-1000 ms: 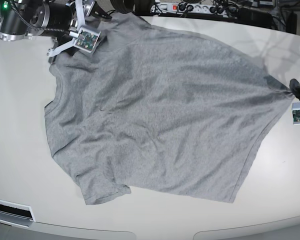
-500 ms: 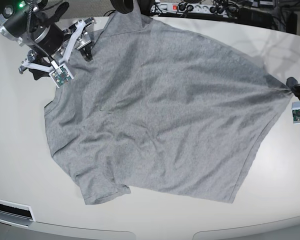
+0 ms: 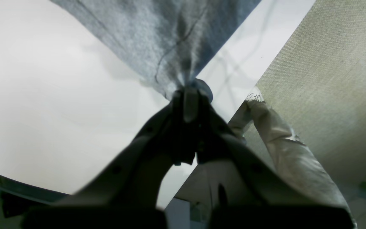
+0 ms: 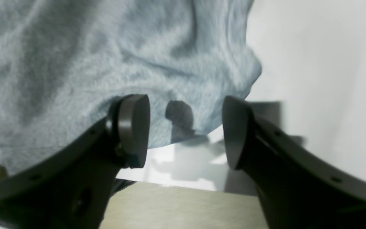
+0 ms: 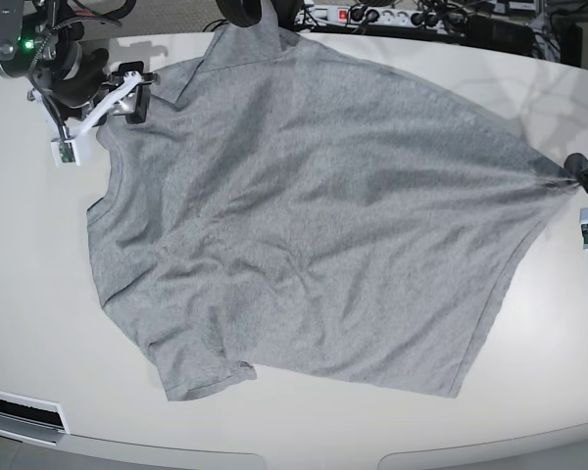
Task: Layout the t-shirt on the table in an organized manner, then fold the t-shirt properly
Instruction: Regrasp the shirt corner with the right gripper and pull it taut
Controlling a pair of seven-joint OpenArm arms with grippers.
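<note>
Meanwhile, the shirt [image 5: 314, 225] lies plain side up across the table [image 5: 39, 294], mostly spread but not yet square: its collar end faces the base view's left, its hem the right, and the cloth runs askew, with ripples through the middle and the near sleeve [image 5: 201, 367] bunched toward the front edge. The left gripper [image 3: 189, 101], at the table's right edge in the base view, is clamped tight on one hem corner, and the fabric fans out taut from the pinch. The right gripper [image 4: 184, 130] hangs at the far shoulder by the table's back-left edge, jaws apart, with a fold of grey cloth lying just beyond the pads [image 4: 132, 127]; nothing is gripped between them.

By the look of it, the work is in the laying-out stage, with no fold begun. One corner is anchored and the opposite end awaits a hold. The next move would seem to call for the right gripper to settle onto the shoulder fold and close on a single edge of it, then draw away from the left so the body flattens and lines up with the table. Care is likely needed near the back edge, where the cloth sits close to the rim and could slip off.
</note>
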